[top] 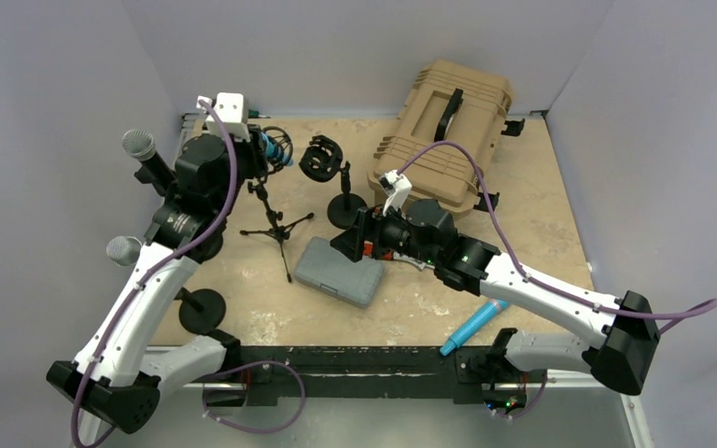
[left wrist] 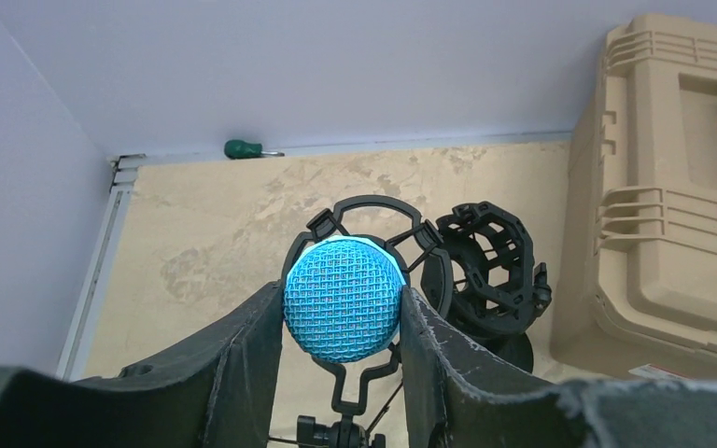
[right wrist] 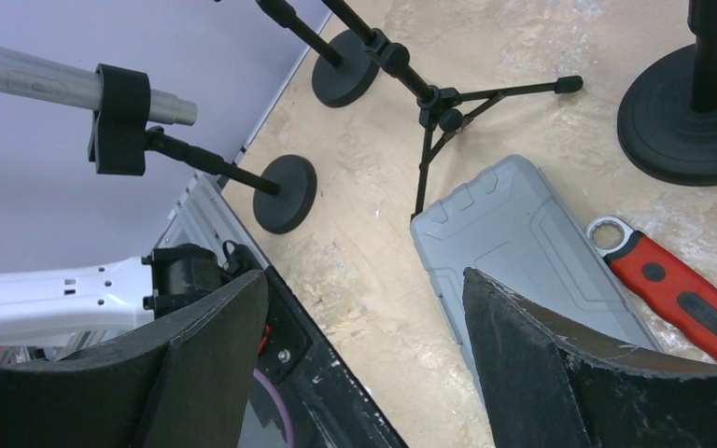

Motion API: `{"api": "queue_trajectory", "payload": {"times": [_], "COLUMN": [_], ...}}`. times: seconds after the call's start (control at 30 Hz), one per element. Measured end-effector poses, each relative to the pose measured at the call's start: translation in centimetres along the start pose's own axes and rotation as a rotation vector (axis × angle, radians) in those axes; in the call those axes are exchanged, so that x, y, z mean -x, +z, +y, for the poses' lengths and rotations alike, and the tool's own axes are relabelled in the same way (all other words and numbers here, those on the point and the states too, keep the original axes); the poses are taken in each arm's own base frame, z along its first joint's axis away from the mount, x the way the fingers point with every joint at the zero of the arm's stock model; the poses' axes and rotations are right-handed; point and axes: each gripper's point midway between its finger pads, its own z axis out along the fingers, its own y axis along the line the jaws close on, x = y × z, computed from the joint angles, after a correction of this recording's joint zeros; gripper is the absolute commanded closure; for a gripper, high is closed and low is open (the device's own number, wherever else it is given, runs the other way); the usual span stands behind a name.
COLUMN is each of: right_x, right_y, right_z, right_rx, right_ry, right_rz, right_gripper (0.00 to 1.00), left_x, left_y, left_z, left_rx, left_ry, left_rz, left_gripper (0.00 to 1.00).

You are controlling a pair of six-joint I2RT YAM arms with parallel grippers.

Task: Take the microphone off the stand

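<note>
Dark fingers (left wrist: pixel 247 359) of left gripper (left wrist: pixel 344 317) pressed against both sides of teal mesh microphone (left wrist: pixel 341 299) head, jaws narrowed onto it. Seated in black shock mount (left wrist: pixel 366 201) atop tripod stand (top: pixel 275 224), back left of table (top: pixel 523 215). Further right, right gripper (right wrist: pixel 362 280) spread wide, gripping nothing, hovering above grey case (right wrist: pixel 513 243).
</note>
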Motion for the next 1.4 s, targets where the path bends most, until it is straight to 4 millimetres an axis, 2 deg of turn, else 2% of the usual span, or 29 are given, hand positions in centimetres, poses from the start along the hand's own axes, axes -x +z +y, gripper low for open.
{"api": "queue_trajectory", "payload": {"times": [0.2,0.47,0.73,0.87,0.97,1.07,1.17,1.27,1.4], "right_x": [0.0,0.1,-0.1,0.2,1.6,4.1,7.6,10.2,12.1], "right_y": [0.0,0.0,0.5,0.7,1.0,1.4,2.0,2.6,3.4], "right_z": [0.0,-0.1,-0.3,-0.3,-0.4,-0.3,0.6,1.9,2.7], "right_rx": [-0.002,-0.01,-0.017,-0.027,-0.06,-0.107,-0.139,-0.138,-0.134], "right_ry": [0.011,0.014,0.011,-0.008,-0.053,-0.129,-0.203,-0.256,-0.332], "right_rz": [-0.002,-0.005,0.004,0.003,-0.025,-0.072,-0.129,-0.174,-0.206], "right_gripper": [0.25,0.26,0.26,0.33,0.31,0.3,0.3,0.3,0.27], "left_x": [1.9,3.7,6.0,6.9,7.8,8.5,9.1,9.7,11.2], "left_y": [-2.0,-3.2,-5.6,-6.9,-7.9,-9.0,-10.4,-11.5,-13.3], "left_z": [0.5,1.0,1.7,2.2,2.6,2.9,3.4,3.9,4.4], "left_rx": [-0.007,0.008,0.015,0.022,0.031,0.033,0.034,0.04,0.04], "left_ry": [-0.023,-0.042,-0.087,-0.111,-0.124,-0.139,-0.153,-0.161,-0.173], "left_rz": [-0.064,-0.084,-0.108,-0.11,-0.114,-0.128,-0.148,-0.165,-0.202], "left_gripper": [1.0,1.0,1.0,1.0,1.0,1.0,1.0,1.0,1.0]}}
